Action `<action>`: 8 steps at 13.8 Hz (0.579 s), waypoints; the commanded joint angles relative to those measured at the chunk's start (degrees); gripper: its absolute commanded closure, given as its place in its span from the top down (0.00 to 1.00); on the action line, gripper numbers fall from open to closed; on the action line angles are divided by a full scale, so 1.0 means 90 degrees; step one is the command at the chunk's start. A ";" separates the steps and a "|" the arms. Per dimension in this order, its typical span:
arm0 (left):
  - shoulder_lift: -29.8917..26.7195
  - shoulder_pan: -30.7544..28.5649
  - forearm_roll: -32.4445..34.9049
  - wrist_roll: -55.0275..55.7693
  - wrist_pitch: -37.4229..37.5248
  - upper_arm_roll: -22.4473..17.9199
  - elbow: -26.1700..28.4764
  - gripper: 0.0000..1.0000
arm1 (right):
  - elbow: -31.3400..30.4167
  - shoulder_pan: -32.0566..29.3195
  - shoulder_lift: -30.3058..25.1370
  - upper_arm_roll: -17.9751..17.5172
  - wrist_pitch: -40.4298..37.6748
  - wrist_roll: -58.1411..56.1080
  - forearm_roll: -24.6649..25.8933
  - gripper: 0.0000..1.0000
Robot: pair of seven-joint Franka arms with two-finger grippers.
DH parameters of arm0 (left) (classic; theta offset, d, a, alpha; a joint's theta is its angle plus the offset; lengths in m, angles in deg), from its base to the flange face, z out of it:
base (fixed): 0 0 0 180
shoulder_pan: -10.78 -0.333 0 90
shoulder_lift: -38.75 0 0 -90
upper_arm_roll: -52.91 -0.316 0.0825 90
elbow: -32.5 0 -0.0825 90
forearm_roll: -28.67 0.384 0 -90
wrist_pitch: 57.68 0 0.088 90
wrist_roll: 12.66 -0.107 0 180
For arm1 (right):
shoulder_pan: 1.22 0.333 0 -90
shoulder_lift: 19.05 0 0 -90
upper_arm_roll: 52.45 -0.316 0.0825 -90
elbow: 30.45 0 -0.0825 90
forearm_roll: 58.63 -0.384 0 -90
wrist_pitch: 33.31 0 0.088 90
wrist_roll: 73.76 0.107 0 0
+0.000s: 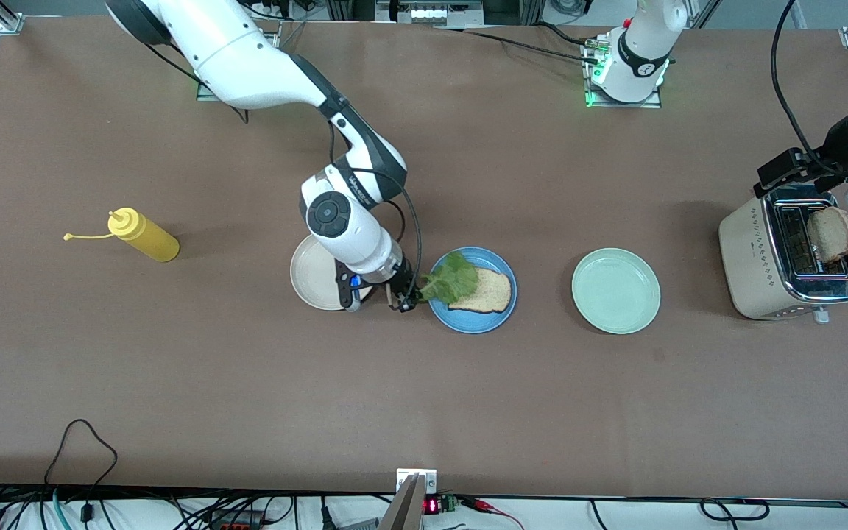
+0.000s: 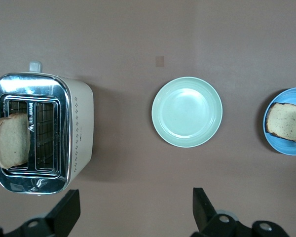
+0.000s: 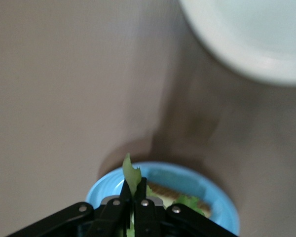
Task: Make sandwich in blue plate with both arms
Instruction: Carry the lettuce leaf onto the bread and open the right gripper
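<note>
The blue plate (image 1: 470, 327) lies mid-table with one bread slice (image 1: 486, 294) in it. A ruffled green lettuce leaf (image 1: 453, 278) lies partly on that slice. My right gripper (image 1: 403, 300) is low at the plate's edge toward the right arm's end, shut on the leaf's stem. In the right wrist view the lettuce (image 3: 130, 174) pokes up between the closed gripper (image 3: 133, 190), with the blue plate (image 3: 187, 177) just past it. A second bread slice (image 1: 831, 234) stands in the toaster (image 1: 755, 265). My left gripper (image 2: 135, 210) hangs open and empty, high over the table beside the toaster.
A cream-white plate (image 1: 312, 278) lies under the right wrist, beside the blue plate. A mint-green plate (image 1: 615, 291) lies between the blue plate and the toaster. A yellow squeeze bottle (image 1: 143, 235) lies on its side toward the right arm's end.
</note>
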 commanded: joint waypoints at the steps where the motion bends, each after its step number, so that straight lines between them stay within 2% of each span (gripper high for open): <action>1: 0.0043 -0.0048 -0.0117 -0.0033 0.0041 0.0009 -0.0049 1.00 | 0.0628 0.0187 0.0442 0.0095 0.0378 0.0283 -0.0522 0.00; 5: 0.0053 -0.0058 -0.0117 -0.0033 0.0041 -0.0020 -0.0049 1.00 | 0.0825 0.0421 0.0717 0.0105 0.0847 0.0371 -0.0845 0.03; 7: 0.0063 -0.0077 -0.0117 -0.0033 0.0041 -0.0059 -0.0049 1.00 | 0.0825 0.0490 0.0785 0.0105 0.0916 0.0372 -0.0846 0.18; 8: 0.0082 -0.0078 -0.0117 -0.0033 0.0041 -0.0060 -0.0059 1.00 | 0.0825 0.0510 0.0834 0.0105 0.0916 0.0372 -0.0846 0.42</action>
